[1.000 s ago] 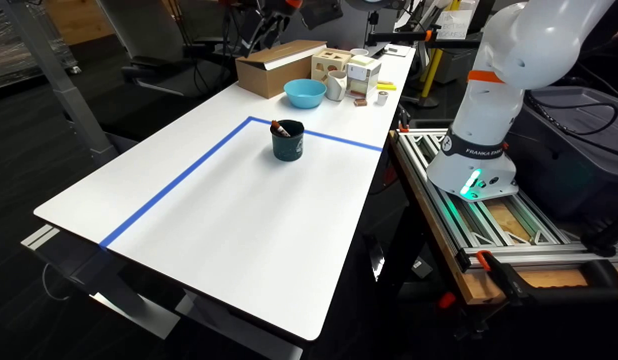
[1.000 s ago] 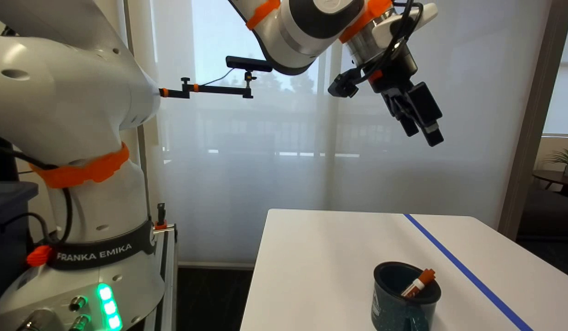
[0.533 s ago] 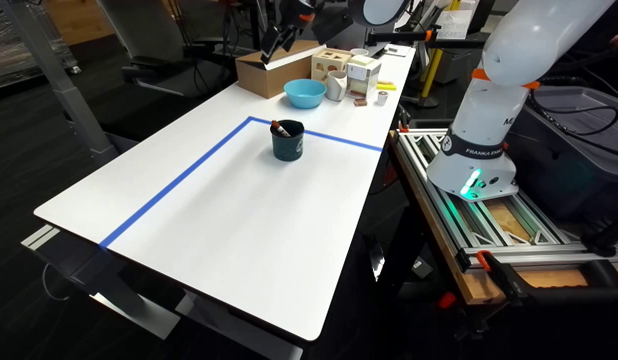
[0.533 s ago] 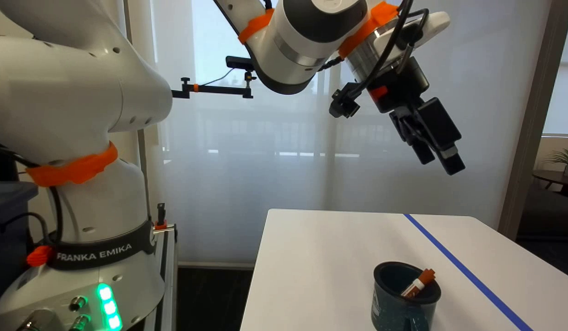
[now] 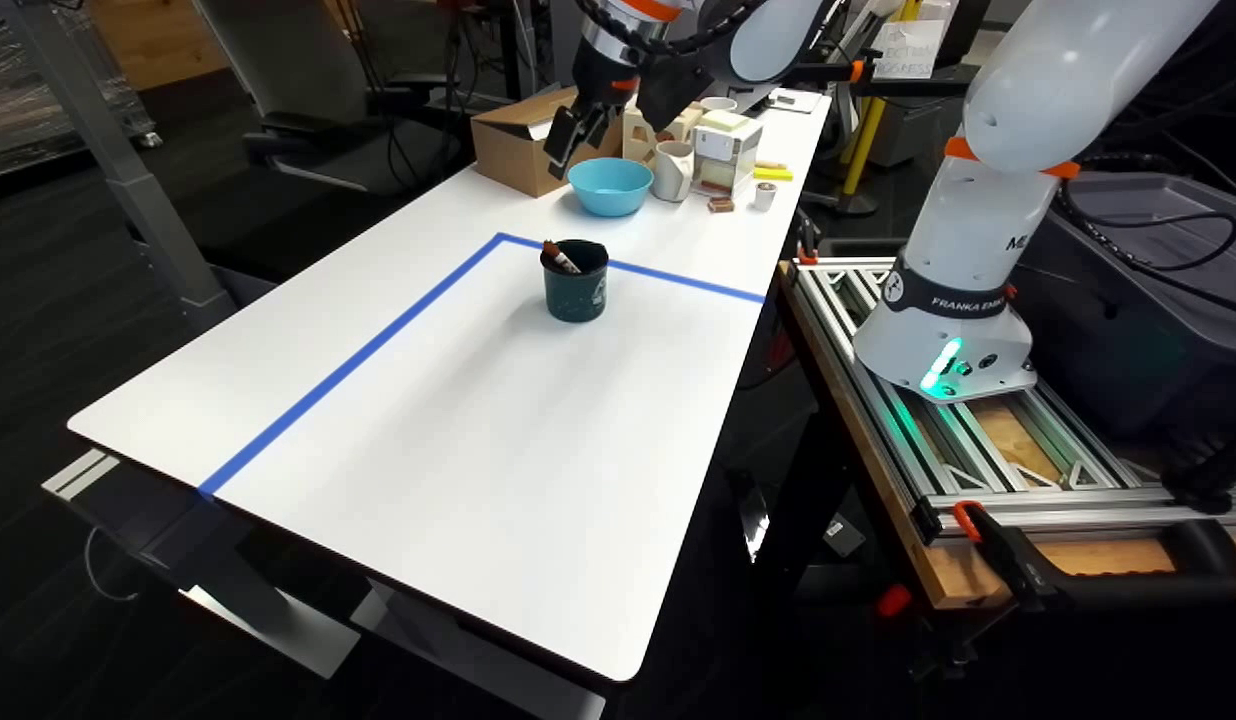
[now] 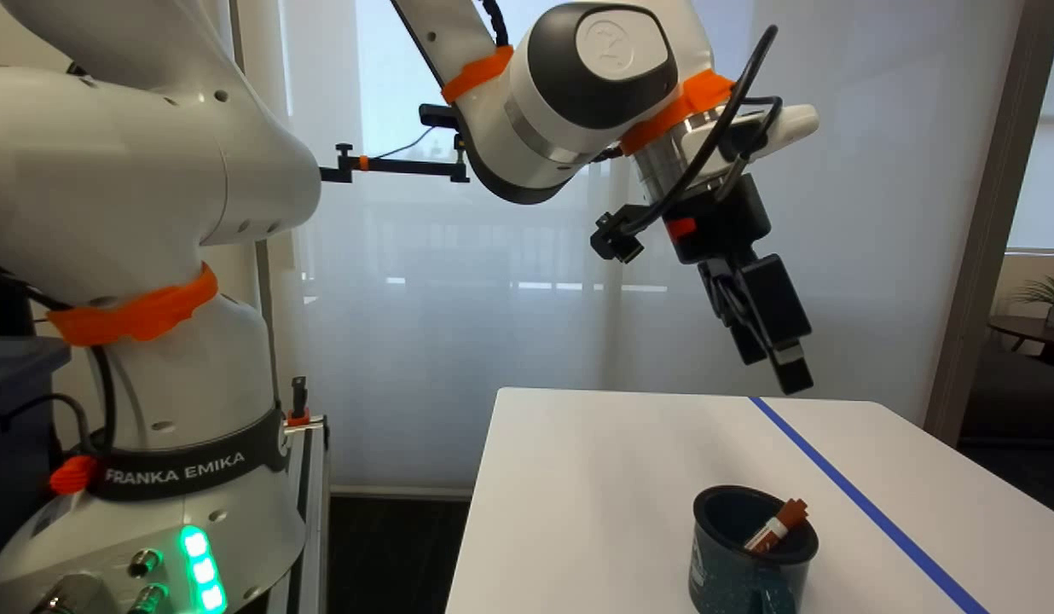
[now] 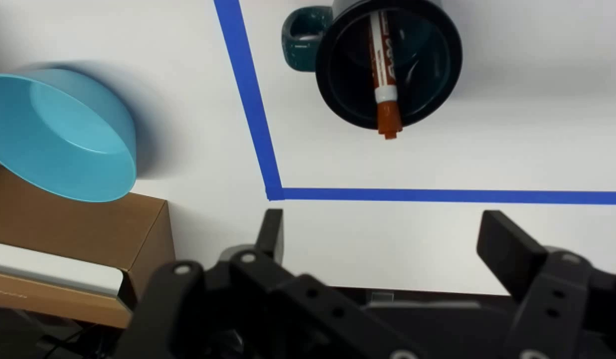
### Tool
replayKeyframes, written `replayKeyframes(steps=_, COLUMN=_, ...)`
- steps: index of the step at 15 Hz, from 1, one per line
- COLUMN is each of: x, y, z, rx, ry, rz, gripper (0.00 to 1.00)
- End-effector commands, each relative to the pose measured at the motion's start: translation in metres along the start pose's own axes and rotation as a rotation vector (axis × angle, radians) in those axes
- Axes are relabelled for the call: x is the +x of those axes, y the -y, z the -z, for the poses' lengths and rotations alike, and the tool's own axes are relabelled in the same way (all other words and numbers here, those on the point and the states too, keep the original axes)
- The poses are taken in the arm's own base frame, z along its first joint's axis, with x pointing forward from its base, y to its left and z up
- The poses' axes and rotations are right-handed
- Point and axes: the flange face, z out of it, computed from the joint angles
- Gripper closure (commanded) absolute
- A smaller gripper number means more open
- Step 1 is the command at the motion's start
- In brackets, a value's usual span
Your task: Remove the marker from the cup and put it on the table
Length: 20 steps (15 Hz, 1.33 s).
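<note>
The dark teal cup (image 5: 575,297) stands upright on the white table (image 5: 478,450); it also shows in an exterior view (image 6: 732,573). The reddish-brown marker (image 6: 776,526) leans inside it, its capped end sticking out past the rim. In the wrist view the marker (image 7: 384,70) lies across the mouth of the cup (image 7: 425,94), cap toward my gripper. My gripper (image 7: 382,215) is open with nothing between its fingers. It hangs in the air above the table, above and apart from the cup, as an exterior view (image 6: 774,367) shows.
A light-blue bowl (image 5: 610,188), a cardboard box (image 5: 518,155), a white mug (image 5: 672,172) and a wooden shape box (image 5: 638,135) stand at the table's far end. Blue tape (image 7: 437,195) runs near the cup. The cup's handle (image 7: 299,55) points toward the bowl.
My gripper has come down toward the table and closer to the cup, and the arm has swung with it. The cup and marker have not moved.
</note>
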Motion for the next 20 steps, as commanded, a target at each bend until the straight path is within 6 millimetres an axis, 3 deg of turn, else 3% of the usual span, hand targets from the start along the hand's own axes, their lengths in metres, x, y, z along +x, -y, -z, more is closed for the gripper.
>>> replayKeyframes(steps=1, x=-0.006, y=0.003, z=-0.016, rx=0.004, ry=0.011, rz=0.033, gripper=0.0)
replayKeyframes(steps=11, x=0.001, y=-0.014, z=-0.042, rx=-0.075, ry=-0.033, rz=0.021, gripper=0.0)
replayKeyframes(steps=20, x=-0.022, y=0.017, z=-0.081, rx=-0.012, ry=0.036, rz=-0.005, gripper=0.0)
